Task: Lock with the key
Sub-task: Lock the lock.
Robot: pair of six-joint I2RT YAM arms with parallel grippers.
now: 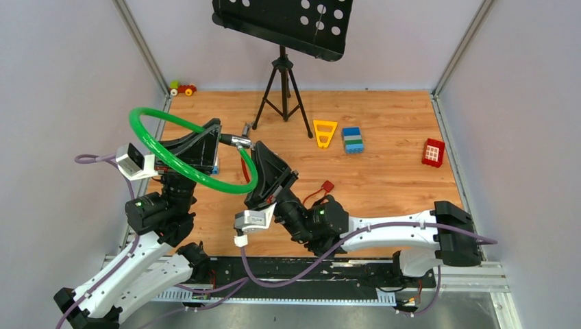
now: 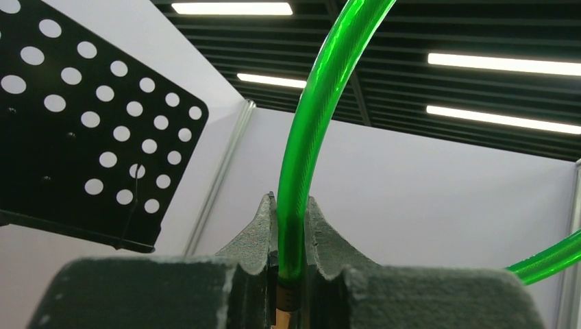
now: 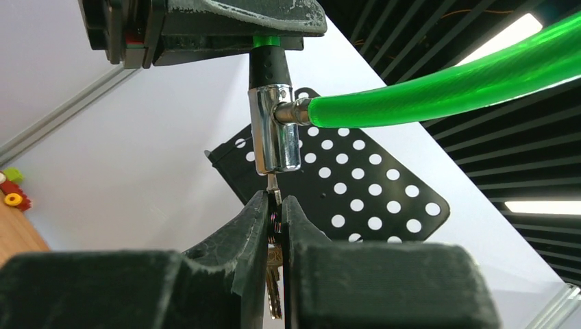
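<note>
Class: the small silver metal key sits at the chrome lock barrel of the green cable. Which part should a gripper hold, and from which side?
Grip the small silver metal key by its flat head, pads on both faces, approaching the chrome lock barrel's keyhole end along its axis. The blade points into the barrel, so only the head is free.

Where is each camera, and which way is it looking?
Top external: high behind the robot, looking down at the wooden table; the left arm and right arm show.
Left wrist: on the left arm, looking up at the ceiling; left gripper shut on the green cable.
Right wrist: on the right arm, looking up at the silver lock; right gripper pinches the key.
Shared: both wrist views show the green cable and the black holed stand.
</note>
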